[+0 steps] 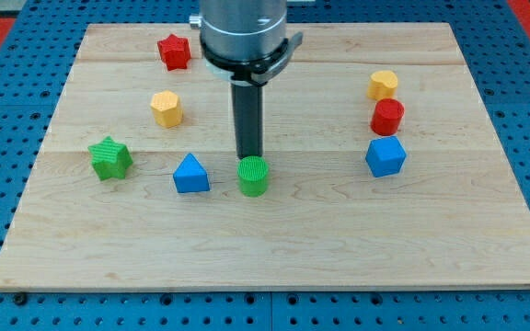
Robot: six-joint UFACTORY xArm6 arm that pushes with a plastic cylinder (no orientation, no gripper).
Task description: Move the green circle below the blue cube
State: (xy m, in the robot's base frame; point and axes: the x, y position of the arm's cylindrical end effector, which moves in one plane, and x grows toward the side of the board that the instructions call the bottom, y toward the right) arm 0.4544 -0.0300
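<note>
The green circle (254, 176) lies near the middle of the wooden board. The blue cube (385, 156) sits toward the view's right, well apart from the circle and slightly higher in the view. My tip (249, 156) stands just above the green circle's top edge, touching or nearly touching it. The rod rises straight up to the arm's grey mount at the view's top.
A blue triangle (190, 174) lies just left of the green circle. A green star (110, 158) is further left. A yellow hexagon (167, 108) and red star (174, 51) lie upper left. A red cylinder (387, 117) and yellow heart (384, 85) stand above the blue cube.
</note>
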